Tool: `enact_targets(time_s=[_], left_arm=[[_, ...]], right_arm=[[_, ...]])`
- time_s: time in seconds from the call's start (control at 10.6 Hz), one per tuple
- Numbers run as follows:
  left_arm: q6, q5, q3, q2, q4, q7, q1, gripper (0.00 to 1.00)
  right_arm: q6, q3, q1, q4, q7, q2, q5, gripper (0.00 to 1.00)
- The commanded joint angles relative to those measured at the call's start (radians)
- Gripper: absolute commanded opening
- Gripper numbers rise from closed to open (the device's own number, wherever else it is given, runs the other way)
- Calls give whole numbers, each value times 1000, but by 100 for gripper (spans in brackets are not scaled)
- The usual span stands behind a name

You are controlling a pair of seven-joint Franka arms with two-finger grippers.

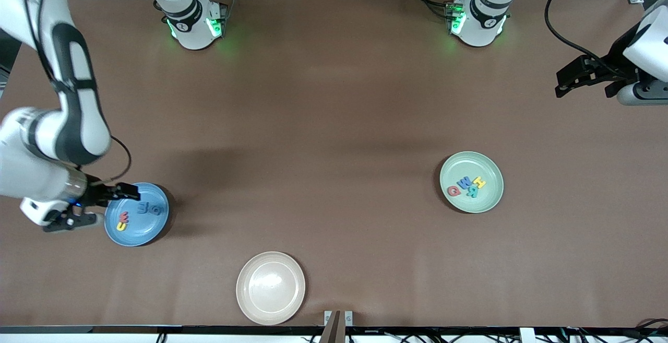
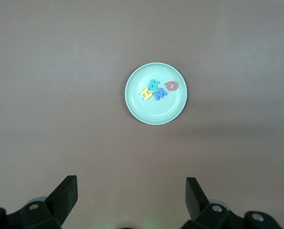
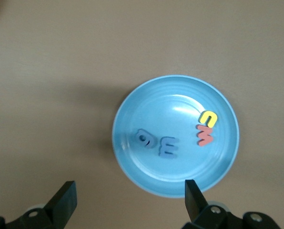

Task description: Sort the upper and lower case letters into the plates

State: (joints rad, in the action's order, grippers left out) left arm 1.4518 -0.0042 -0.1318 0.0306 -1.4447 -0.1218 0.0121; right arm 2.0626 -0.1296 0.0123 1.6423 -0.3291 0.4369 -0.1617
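A: Big stuff first. Where does everything sit on the brown matte counter (image 1: 334, 123)?

B: Three plates. The round pale green shallow plate (image 1: 490, 197) sits twd the left arm's end. The round blue shallow plate (image 1: 151, 225) is at the right arm's end. A round cream-beige plate (image 1: 271, 287), nothing in it, is nearest the front cam, btwn them.

A: Arms?

B: Right gripper (image 1: 86, 208) is moving well above the counter at the blue plate's edge, on the side twd the right arm's end. Its fingers (image 3: 65, 198) are spread wide w/ nothing in them. Left gripper (image 1: 587, 79) waits high up by the counter's edge at its own end, well apart from the green plate; its fingers (image 2: 68, 191) are wide apart too, nothing held.

A: Letters?

B: All eight chunky toy letters look plated. Four on green: red Q (image 1: 453, 191), blue W (image 1: 464, 182), teal R (image 1: 472, 190), yellow H (image 1: 479, 181), bunched and touching. Four on blue: two blue ones (image 1: 148, 208), a yellow one (image 1: 124, 216) and a red one (image 1: 121, 224).

A: So what does the next move turn on?

B: My guess: sort's done or nearly. If anything needs a fix, the right arm's the closer one. From its wrist cam the blue plate's letters lie straight ahead of the spread fingers, the red-yellow pair just off the line of one finger.
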Motion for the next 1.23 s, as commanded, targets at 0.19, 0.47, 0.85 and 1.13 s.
enact_targets(time_s=[0.19,0.47,0.85,1.13], left_arm=[[9,-33,17,-12,-17,7,-6,100],[9,-34,15,-5,-14,7,-3,100],[9,-34,15,-3,-14,11,0,100],[10,-34,15,2,-17,11,-1,100]], right_arm=[[-8,85,-26,227,79,-309,94,100],[-119,87,-26,211,81,-444,107,100],[-379,90,-23,4,105,-428,119,100],[-461,90,-23,-35,105,-446,160,100]])
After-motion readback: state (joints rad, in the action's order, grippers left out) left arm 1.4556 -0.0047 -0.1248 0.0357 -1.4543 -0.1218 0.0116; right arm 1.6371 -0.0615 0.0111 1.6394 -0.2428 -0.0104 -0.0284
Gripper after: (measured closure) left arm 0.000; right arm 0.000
